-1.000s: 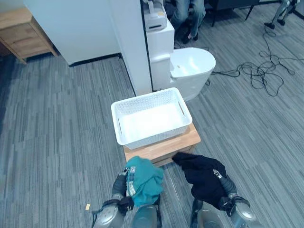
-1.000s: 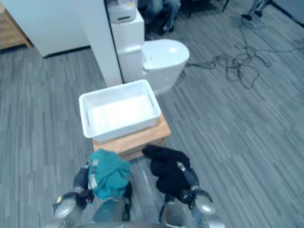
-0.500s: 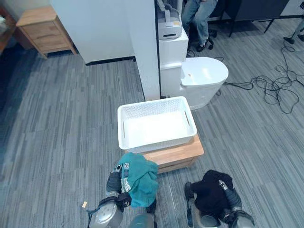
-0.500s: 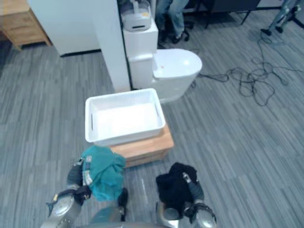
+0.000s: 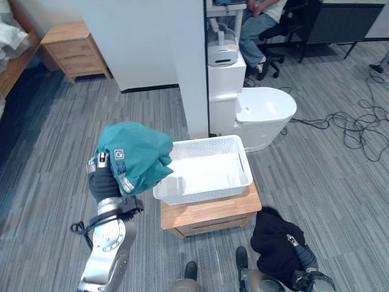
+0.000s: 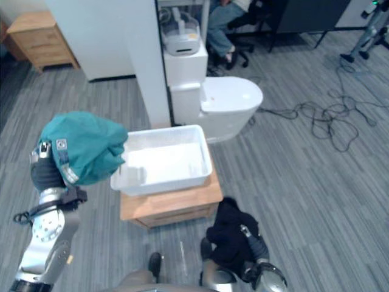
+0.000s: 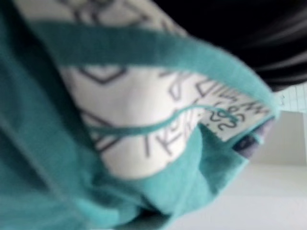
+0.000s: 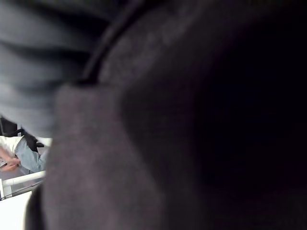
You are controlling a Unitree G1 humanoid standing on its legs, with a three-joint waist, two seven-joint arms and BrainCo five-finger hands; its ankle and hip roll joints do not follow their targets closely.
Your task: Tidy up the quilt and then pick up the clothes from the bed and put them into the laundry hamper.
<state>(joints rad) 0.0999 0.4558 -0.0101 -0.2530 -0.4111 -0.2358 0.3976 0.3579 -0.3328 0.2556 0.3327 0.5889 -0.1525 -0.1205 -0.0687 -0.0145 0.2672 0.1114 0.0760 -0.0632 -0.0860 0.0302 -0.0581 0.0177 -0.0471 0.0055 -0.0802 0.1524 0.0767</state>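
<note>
While the robot stands in front of the basket, its right hand [image 5: 296, 246] is low and close to its body, buried in a crumpled black soft garment [image 5: 275, 244]; the fingers are hidden in the cloth, so I cannot tell if they are curled or straight; the black cloth hangs down near the floor, just beside the low light-wood stand [image 5: 209, 214]. Up on the other side, the left hand [image 5: 102, 182] is raised high with a bunched teal soft garment with a white label [image 5: 135, 155] piled over it; those fingers are hidden under the cloth too, so I cannot tell how they hold it; the teal bundle hangs by the left rim of the white plastic lattice laundry hamper [image 5: 240, 163], and a bit of it already reaches over that rim. That hamper sits on the wooden stand and looks bare inside.

Both garments look light, soft and floppy; they will sag, fold and slide, but they will not break; a grab in the thick middle of a bundle should hold better than a pinch at a loose edge, because an edge could slip out or trail over the hamper wall.

Farther off stand a white toilet [image 5: 261, 112] and a white wall panel [image 5: 185, 61]; a small wooden bedside cabinet [image 5: 74, 50] is at the far left; a person sits on a chair [image 5: 258, 24] at the back; black cables [image 5: 358, 131] lie on the grey floor.
</note>
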